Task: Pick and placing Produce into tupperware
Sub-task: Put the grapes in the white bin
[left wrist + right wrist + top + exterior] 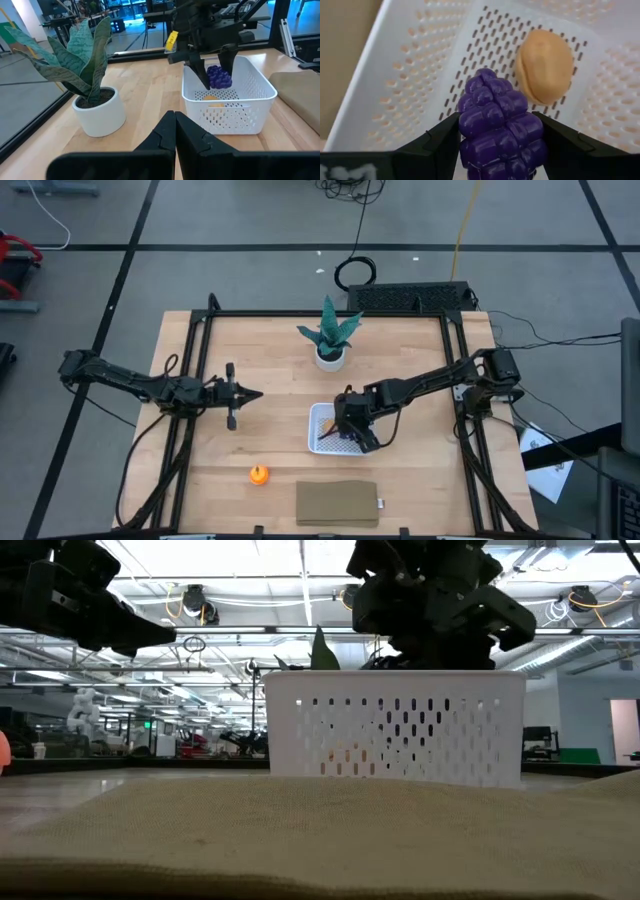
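- Pad [337, 503] at near table edge, orange fruit [259, 474] just left of it, outside basket.
- Right gripper [497, 137] over white basket [260, 82], clamped on purple grapes [496, 127]; tan fruit [543, 65] lies inside.
- Left gripper [258, 394] fully closed, empty, mid-left.
- Plant [330, 335] behind basket.

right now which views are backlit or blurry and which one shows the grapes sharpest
Low view: bright ceiling lights behind leave both arms as dark silhouettes, and the near olive pad is soft. Right wrist view: the purple grapes are sharpest, while the white basket wall blurs. Left wrist view: its own near fingers are out of focus.
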Action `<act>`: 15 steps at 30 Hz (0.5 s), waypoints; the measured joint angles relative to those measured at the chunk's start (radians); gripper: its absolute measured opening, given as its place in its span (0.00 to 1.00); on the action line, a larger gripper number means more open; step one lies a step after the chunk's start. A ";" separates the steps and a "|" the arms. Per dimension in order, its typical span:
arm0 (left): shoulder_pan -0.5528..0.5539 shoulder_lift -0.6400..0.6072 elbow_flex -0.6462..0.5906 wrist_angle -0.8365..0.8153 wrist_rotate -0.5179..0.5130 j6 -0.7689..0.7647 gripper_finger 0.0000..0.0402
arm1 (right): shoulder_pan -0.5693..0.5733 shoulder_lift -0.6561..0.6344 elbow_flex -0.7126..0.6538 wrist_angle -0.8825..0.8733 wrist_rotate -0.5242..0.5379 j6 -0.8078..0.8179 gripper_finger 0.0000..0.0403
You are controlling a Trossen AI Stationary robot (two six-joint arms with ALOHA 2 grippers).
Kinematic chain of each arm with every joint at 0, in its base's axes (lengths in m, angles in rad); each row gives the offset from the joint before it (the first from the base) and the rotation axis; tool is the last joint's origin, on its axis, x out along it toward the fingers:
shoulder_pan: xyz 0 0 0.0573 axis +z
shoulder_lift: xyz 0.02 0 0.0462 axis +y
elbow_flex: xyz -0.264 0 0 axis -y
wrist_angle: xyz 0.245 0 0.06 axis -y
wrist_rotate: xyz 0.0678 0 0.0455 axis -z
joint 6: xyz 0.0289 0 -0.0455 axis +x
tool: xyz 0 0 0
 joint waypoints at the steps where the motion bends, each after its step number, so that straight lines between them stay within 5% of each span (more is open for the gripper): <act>1: 0.000 0.000 0.000 0.000 0.000 0.000 0.00 | -0.002 0.000 0.000 0.002 -0.001 0.007 0.54; 15: 0.000 0.000 0.000 -0.025 0.000 0.015 0.00 | 0.005 0.064 0.000 0.027 -0.004 0.030 0.54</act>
